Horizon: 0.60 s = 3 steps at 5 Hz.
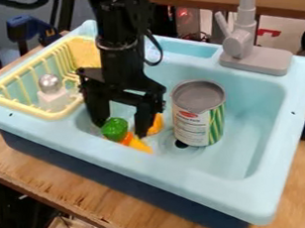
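Yellow toy piece point(140, 145) and green toy vegetable point(114, 129) lie by the sink's point(70, 131) near edge, beneath the wide-open gripper point(122, 130); its 2 fingers seem empty, with apparently 0 things lifted.

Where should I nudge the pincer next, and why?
I'd probably ease the pincer slightly toward picture left before closing: its fingers stand apart, and the green toy piece looks nearer the picture-left finger than the other.
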Motion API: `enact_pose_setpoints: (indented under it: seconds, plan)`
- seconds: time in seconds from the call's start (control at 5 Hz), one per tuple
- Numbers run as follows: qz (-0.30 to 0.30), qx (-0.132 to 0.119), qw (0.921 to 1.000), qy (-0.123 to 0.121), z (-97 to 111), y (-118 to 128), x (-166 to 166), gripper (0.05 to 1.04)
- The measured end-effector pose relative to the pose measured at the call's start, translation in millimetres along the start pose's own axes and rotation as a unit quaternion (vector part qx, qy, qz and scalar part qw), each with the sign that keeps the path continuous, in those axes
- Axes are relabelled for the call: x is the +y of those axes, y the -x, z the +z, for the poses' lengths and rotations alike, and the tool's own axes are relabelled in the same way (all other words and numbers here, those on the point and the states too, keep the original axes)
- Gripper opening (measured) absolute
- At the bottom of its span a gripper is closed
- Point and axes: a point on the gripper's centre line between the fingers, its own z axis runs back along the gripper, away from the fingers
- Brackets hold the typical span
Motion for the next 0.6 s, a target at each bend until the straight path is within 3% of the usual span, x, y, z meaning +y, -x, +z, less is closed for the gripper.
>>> enact_pose_setpoints:
  seconds: [0.4, 0.6]
  plan:
    - [0.022, 0.009, 0.9997, -0.001, -4.4, 1.4, 6.6, 0.943]
    - [0.026, 0.004, 0.9997, 0.0, -5.1, -0.1, 6.3, 0.673]
